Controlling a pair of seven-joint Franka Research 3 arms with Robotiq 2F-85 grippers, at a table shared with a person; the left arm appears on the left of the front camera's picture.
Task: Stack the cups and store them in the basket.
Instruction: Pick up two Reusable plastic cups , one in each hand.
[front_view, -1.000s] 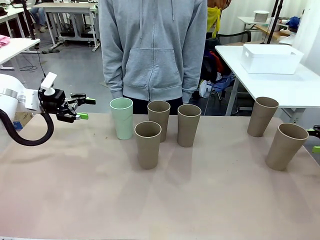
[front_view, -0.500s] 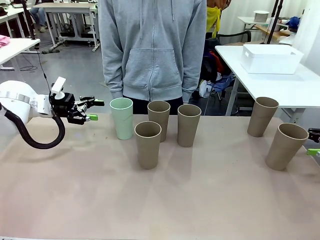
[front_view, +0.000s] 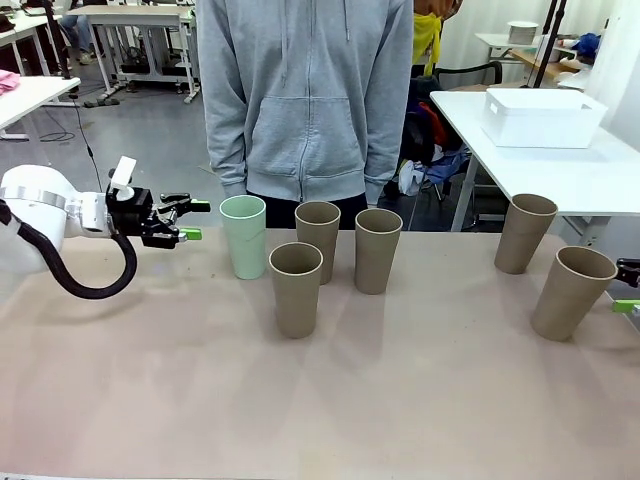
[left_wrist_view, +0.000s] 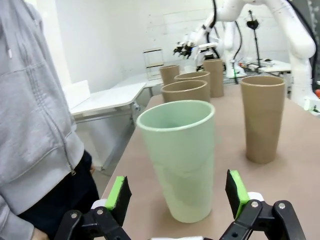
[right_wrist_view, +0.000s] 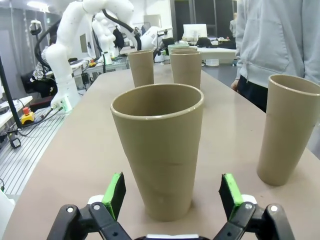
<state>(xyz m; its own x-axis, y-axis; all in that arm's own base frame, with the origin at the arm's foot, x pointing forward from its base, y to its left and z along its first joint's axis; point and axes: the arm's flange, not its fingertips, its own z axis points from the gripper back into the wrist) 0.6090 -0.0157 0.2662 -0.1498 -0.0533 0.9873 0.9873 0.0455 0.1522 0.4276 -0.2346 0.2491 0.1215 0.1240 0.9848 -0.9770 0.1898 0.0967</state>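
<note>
**A:** Which step is in hand?

**B:** The first pick-up, I'd judge. All 6 cups (front_view: 297, 288) stand upright and separate on the desk (front_view: 320, 410), none nested. The basket (front_view: 543, 117) sits on a white table (front_view: 600, 175) at the far right, well apart from them.

**A:** And the arms?

**B:** The left gripper (front_view: 196, 220) reaches in level from the left, low over the desk, pointing at the mint cup (front_view: 243, 236). Its jaws are spread, with the tips just short of the cup's side. In the left wrist view the cup stands centred ahead of the 2 green pads (left_wrist_view: 119, 192).

**A:** The right one?

**B:** The right gripper (right_wrist_view: 172, 195) is lined up the same way on the nearest tan cup (right_wrist_view: 159, 150), jaws wide apart and holding nothing. The front view cuts it off at the edge, so I can't say how close its tips are to that cup.

**A:** What does the next move call for?

**B:** Probably a straight push forward until each cup sits between the pads, then a gentle squeeze. The walls taper, so a grip up high may slip. A person (front_view: 305, 100) stands just behind the desk.
</note>
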